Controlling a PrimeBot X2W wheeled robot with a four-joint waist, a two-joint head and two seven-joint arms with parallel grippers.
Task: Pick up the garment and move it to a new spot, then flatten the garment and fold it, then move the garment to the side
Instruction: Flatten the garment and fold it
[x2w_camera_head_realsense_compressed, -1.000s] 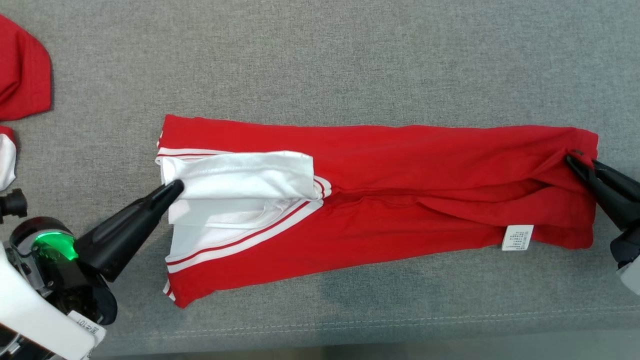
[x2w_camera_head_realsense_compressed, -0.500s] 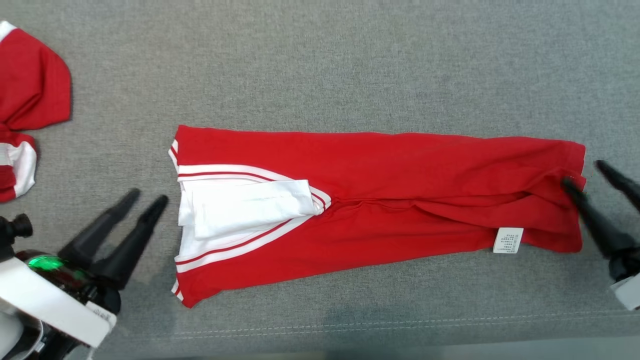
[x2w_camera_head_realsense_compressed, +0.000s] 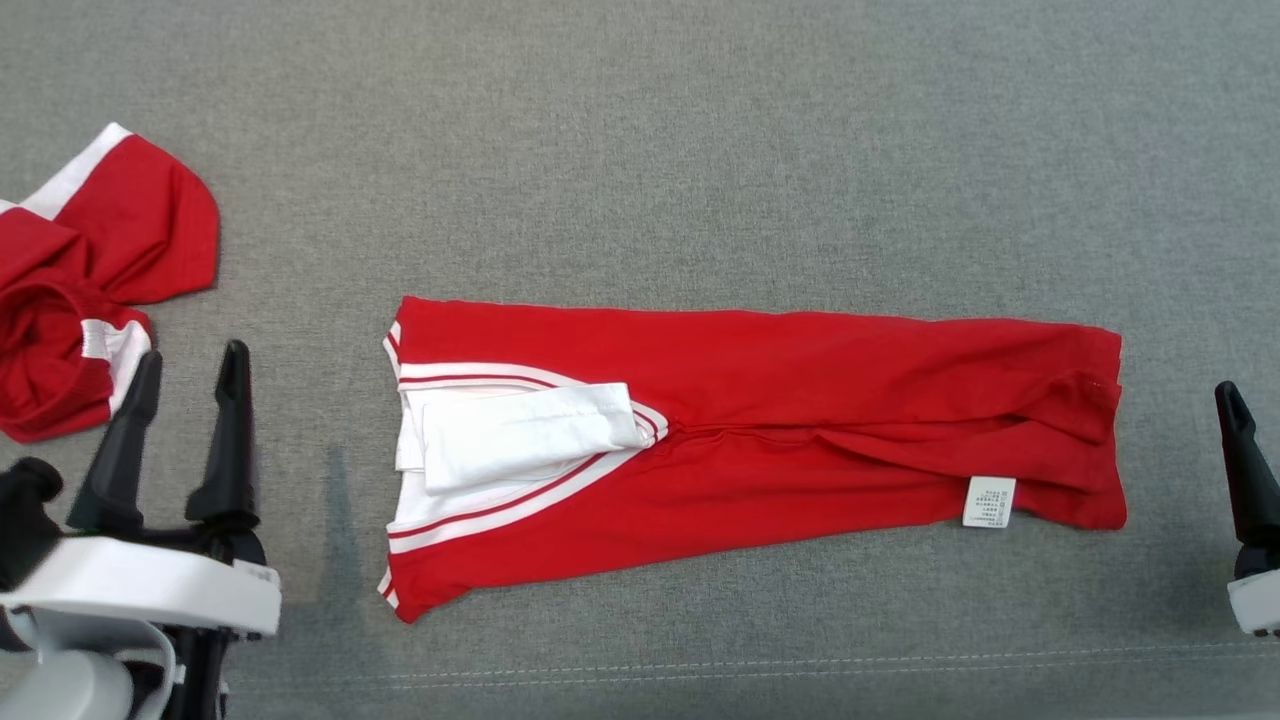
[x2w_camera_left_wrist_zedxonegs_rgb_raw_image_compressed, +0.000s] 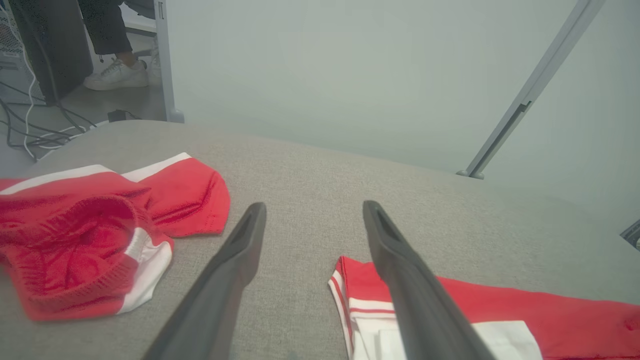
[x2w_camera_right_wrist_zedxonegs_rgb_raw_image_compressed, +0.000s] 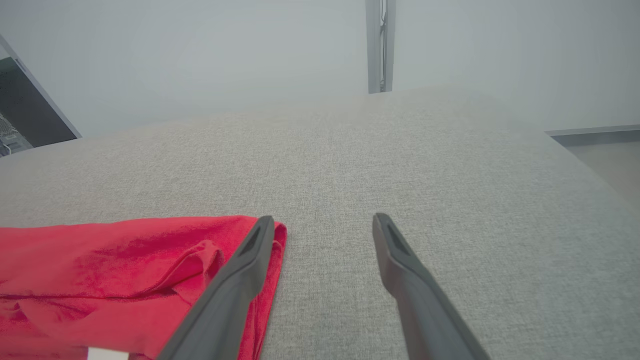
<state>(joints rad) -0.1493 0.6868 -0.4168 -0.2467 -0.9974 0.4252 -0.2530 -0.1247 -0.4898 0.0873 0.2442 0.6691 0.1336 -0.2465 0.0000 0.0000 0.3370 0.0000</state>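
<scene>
The garment (x2w_camera_head_realsense_compressed: 800, 420) is red with white striped trim and a white sleeve folded onto its left end. It lies as a long folded strip across the grey cushion (x2w_camera_head_realsense_compressed: 640, 150), a small white label near its right end. My left gripper (x2w_camera_head_realsense_compressed: 192, 358) stands open left of the garment's left end, apart from it, nothing between the fingers. In the left wrist view that gripper (x2w_camera_left_wrist_zedxonegs_rgb_raw_image_compressed: 314, 205) is open above bare cushion, the garment's corner (x2w_camera_left_wrist_zedxonegs_rgb_raw_image_compressed: 360, 295) under the right finger. My right gripper (x2w_camera_right_wrist_zedxonegs_rgb_raw_image_compressed: 324, 219) is open just past the garment's right end (x2w_camera_right_wrist_zedxonegs_rgb_raw_image_compressed: 125, 265); one of its fingers (x2w_camera_head_realsense_compressed: 1240, 470) shows at the head view's right edge.
A second red and white garment (x2w_camera_head_realsense_compressed: 90, 290) lies crumpled at the far left, close to my left gripper. The cushion's front seam (x2w_camera_head_realsense_compressed: 700, 665) runs near the bottom. A person's foot (x2w_camera_left_wrist_zedxonegs_rgb_raw_image_compressed: 115, 75), cables and a metal post (x2w_camera_left_wrist_zedxonegs_rgb_raw_image_compressed: 167, 60) stand beyond the cushion's far left corner.
Both grippers opened and let go of the garment's two ends, then drew back outward. The garment settled flat. The head camera shifted, moving the whole picture.
</scene>
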